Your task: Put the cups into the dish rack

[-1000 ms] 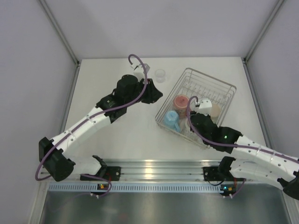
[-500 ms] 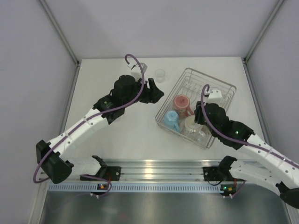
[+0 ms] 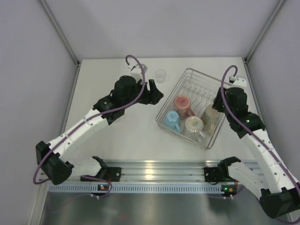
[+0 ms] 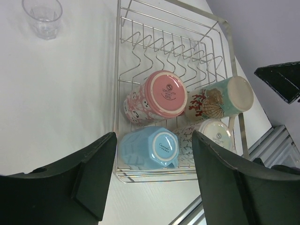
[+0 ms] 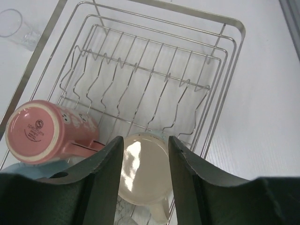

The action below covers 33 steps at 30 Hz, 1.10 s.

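Note:
The dish rack (image 3: 199,77) stands right of centre and holds several cups on their sides: a pink cup (image 3: 182,104), a light blue cup (image 3: 171,120), a cream patterned cup (image 3: 193,125) and a teal shell-patterned mug (image 3: 211,116). A clear glass (image 3: 161,75) stands on the table left of the rack. My left gripper (image 3: 157,91) is open and empty, between the glass and the rack. My right gripper (image 3: 217,104) is open just above the teal mug's cream base (image 5: 143,173). The left wrist view shows the glass (image 4: 43,16), pink cup (image 4: 161,96) and blue cup (image 4: 150,149).
The rack's row of plate slots (image 5: 140,79) at its far end holds nothing. A metal rail (image 3: 154,166) runs along the near table edge. Frame posts stand at the back corners.
My right arm swung from the rack's near side to its right side. The left arm barely moved.

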Tool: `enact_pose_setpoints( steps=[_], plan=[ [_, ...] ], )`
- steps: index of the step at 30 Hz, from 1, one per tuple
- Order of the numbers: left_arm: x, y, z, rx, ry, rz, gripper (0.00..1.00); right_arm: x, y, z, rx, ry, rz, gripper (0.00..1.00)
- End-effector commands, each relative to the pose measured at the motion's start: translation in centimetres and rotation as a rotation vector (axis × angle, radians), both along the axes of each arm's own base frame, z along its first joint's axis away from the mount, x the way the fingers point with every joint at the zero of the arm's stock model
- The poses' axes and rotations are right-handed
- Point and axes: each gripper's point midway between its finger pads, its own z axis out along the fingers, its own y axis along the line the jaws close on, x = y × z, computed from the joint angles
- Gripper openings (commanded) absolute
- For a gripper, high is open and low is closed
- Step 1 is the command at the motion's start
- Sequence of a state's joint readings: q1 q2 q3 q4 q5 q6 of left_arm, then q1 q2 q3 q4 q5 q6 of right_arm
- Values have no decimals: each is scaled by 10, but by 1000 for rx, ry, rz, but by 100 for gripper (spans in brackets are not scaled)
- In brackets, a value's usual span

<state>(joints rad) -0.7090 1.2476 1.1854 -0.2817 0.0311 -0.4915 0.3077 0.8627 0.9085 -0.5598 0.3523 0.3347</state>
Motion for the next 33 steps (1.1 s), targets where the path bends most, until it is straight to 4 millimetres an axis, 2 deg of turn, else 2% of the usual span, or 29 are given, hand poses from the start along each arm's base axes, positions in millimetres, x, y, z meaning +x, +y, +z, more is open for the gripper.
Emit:
enact_pose_setpoints(
  steps=[1,4,12,20,25,30,33],
  plan=[
    [1,7,20,-10,-55,15,71,8,16,-6,54,6,71,45],
    [0,8,20,-8,-57,13,71,9,9,-16,37,23,50,47],
    [3,7,19,-3,-53,17,71,11,-8,-27,2,54,10,51],
    [6,5,15,-1,-43,19,71,11,13,-48,86,85,104,51],
    [6,3,10,7,-33,17,70,12,25,-51,130,76,152,49],
    [7,4,4,18,-26,19,70,13,22,-51,116,73,146,49],
    [13,14,-1,55,-37,67,71,14,16,-47,94,60,127,51]
  ],
)
